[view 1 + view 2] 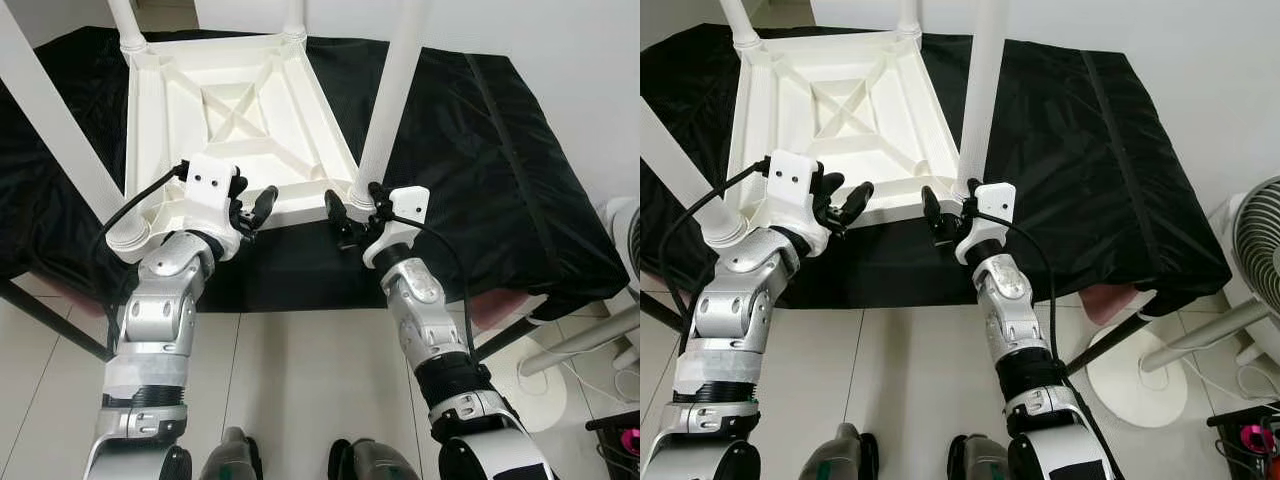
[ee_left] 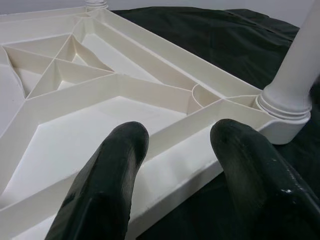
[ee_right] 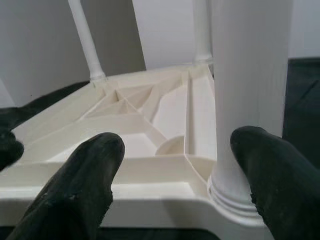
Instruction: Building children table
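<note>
Upturned white table on a black cloth, four legs standing up around your grippers.

Your right gripper, fingers spread, sits against the near right leg, which blocks that side. Between it and your left gripper, also spread, the near rim lies free. Ribs cross the underside.

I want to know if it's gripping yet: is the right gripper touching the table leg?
Cannot tell. In the right wrist view the right gripper has open jaws near the table leg; one finger overlaps it, with no plain contact or gap.
</note>
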